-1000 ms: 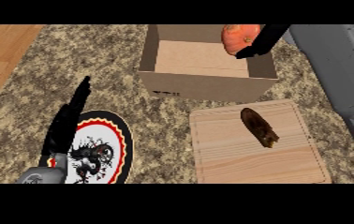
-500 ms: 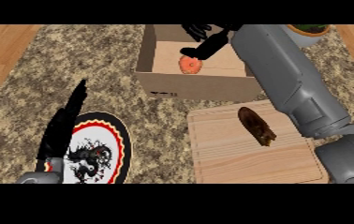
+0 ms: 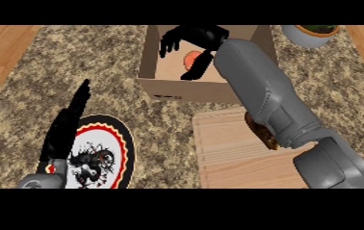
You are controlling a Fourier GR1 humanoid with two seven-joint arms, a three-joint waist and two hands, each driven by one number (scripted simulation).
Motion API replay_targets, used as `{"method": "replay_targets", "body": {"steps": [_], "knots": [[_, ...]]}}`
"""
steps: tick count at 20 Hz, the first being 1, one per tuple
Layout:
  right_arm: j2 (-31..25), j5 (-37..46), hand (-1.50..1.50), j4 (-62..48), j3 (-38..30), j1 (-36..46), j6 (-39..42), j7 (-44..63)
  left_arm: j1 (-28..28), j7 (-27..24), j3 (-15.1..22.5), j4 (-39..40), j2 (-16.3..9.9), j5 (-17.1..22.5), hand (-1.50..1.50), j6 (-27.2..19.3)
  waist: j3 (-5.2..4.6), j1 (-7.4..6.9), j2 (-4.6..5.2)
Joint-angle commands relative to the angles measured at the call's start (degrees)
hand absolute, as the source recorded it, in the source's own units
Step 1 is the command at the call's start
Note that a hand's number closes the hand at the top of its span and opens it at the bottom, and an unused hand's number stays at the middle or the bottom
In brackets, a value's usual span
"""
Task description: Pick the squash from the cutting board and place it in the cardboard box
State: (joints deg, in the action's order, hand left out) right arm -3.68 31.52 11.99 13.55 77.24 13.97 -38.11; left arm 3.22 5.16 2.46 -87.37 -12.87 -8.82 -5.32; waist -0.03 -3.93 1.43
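Observation:
The orange squash (image 3: 190,58) lies inside the cardboard box (image 3: 148,66) at the back of the counter, only a small part of it showing. My right hand (image 3: 202,34) hovers over the box with its fingers spread; the squash shows below, between fingers and thumb, and no finger curls round it. The grey right forearm (image 3: 265,94) crosses the box's front wall and the wooden cutting board (image 3: 227,153). A dark brown item (image 3: 257,130) lies on the board, mostly hidden by that arm. My left hand (image 3: 68,122) rests open at the lower left.
A round plate (image 3: 107,153) with a red, yellow and black pattern lies under the left hand. A grey pot with a plant (image 3: 311,33) stands at the back right. A wooden strip (image 3: 14,46) borders the speckled counter at the left.
The right arm swung left over the box, and the squash went down into it. The fingers that were curled round the squash are now spread. The left hand stayed put.

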Motion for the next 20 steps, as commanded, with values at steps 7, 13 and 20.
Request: {"method": "replay_targets", "body": {"steps": [7, 13, 20], "knots": [[0.16, -12.03, -1.5, -4.21, -13.65, 1.6, 1.31, 0.8, -1.22, -0.63, 0.1, -0.9, 0.74, 0.4, 0.0, 0.33, 0.05, -0.39, 0.22], [-4.51, -20.29, -1.5, -6.67, -22.22, 3.67, 8.22, 4.03, 0.43, -1.27, 0.14, 0.61, 0.39, -0.39, 0.0, 0.51, 0.03, -1.01, 0.85], [-14.76, -25.05, -1.5, -8.55, -27.62, 3.3, 8.95, 8.02, 1.89, -0.19, 0.04, 0.2, -0.03, -0.36, 0.0, 1.08, 0.07, -2.37, 1.91]]}}
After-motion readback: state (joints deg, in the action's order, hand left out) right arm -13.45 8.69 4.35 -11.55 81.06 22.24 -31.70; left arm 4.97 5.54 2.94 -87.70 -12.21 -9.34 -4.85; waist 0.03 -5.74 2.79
